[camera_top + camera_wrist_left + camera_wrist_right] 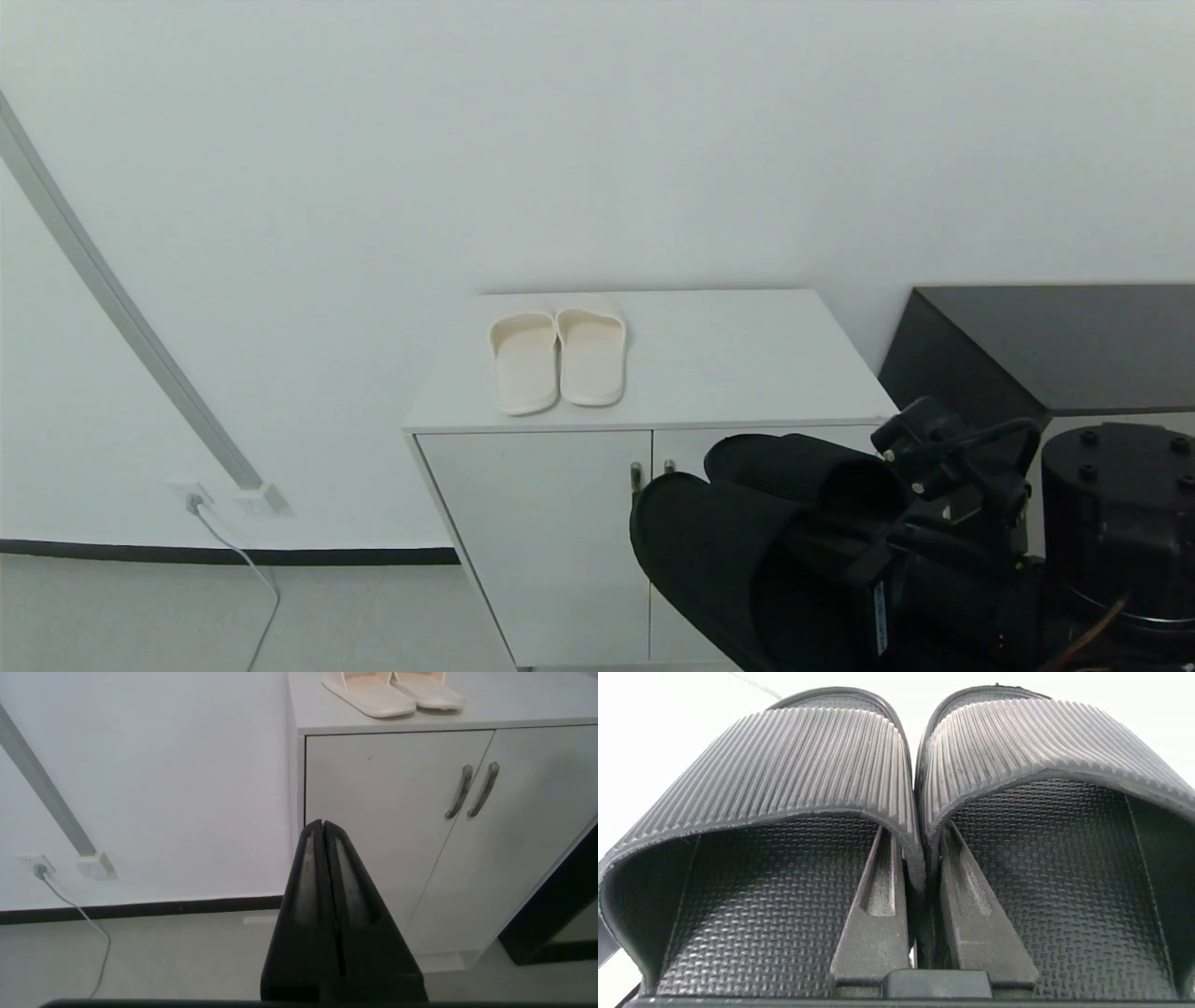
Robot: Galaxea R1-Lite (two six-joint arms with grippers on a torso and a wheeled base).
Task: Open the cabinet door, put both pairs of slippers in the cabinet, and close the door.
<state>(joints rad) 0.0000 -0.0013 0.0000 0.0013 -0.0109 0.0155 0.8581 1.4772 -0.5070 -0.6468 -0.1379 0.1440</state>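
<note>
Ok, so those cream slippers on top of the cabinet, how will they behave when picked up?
The cream slippers look like thick moulded foam: probably light and fairly stiff, flexing slightly. Lying flat, side by side on the cabinet top, they shouldn't roll or tip. Their smooth surface might slip in a loose pinch.

White cabinet: both doors shut.
Cream slippers: pair side by side, soles down, on the left part of the cabinet top.
Black slippers: ribbed straps, side by side, adjoining inner edges clamped between right gripper fingers, in front of the right door.
</note>
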